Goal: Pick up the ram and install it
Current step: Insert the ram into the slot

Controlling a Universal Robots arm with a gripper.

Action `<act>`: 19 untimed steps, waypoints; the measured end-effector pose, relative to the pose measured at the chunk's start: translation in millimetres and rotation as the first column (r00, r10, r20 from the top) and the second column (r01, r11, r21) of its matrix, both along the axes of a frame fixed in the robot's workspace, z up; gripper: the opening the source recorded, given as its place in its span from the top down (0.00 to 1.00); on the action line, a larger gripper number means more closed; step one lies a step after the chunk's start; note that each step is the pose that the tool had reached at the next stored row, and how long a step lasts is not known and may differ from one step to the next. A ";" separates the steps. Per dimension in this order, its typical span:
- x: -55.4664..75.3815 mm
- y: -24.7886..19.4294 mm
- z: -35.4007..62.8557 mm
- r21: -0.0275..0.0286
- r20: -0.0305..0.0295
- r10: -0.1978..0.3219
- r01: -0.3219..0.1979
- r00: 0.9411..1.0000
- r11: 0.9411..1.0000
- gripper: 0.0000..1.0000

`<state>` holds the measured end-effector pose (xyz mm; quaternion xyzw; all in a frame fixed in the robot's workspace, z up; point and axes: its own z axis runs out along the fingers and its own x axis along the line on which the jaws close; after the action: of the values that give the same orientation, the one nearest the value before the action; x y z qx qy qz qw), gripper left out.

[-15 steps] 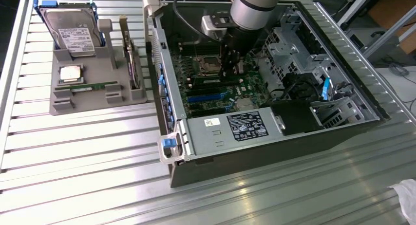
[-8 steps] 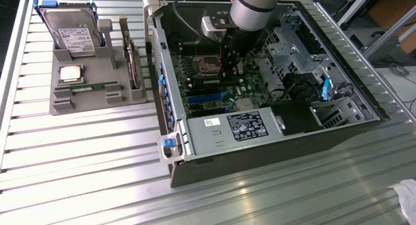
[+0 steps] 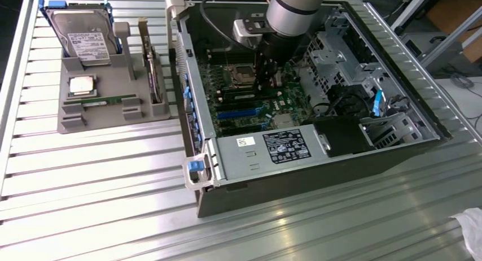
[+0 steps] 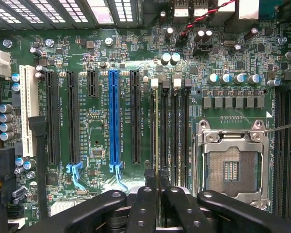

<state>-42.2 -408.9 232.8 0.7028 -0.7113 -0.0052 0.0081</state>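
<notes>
The ram (image 4: 157, 126) stands edge-on in a black memory slot of the green motherboard (image 4: 102, 121), beside the bare processor socket (image 4: 231, 167). My gripper (image 4: 157, 175) hangs directly over one end of the stick. Its dark fingertips (image 4: 149, 175) stand on either side of the thin top edge, a narrow gap showing on each side, so the jaws are slightly open. In the exterior view my gripper (image 3: 265, 83) reaches down into the open computer case (image 3: 197, 131), above the motherboard (image 3: 239, 105). There the stick is mostly visible.
A grey holder (image 3: 105, 111) on the exterior view's left carries a hard drive (image 3: 89, 39), a square silver processor (image 3: 81, 86) and another green stick (image 3: 99, 101). Inside the case sit a power supply (image 3: 275, 149), drive cages (image 3: 331, 52) and cables (image 3: 350, 100).
</notes>
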 end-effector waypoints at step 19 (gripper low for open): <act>17.6 0.0 19.4 -0.016 0.001 0.000 0.000 1.000 1.000 0.89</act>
<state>-24.5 -408.8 252.3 0.7028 -0.7113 0.0009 0.0135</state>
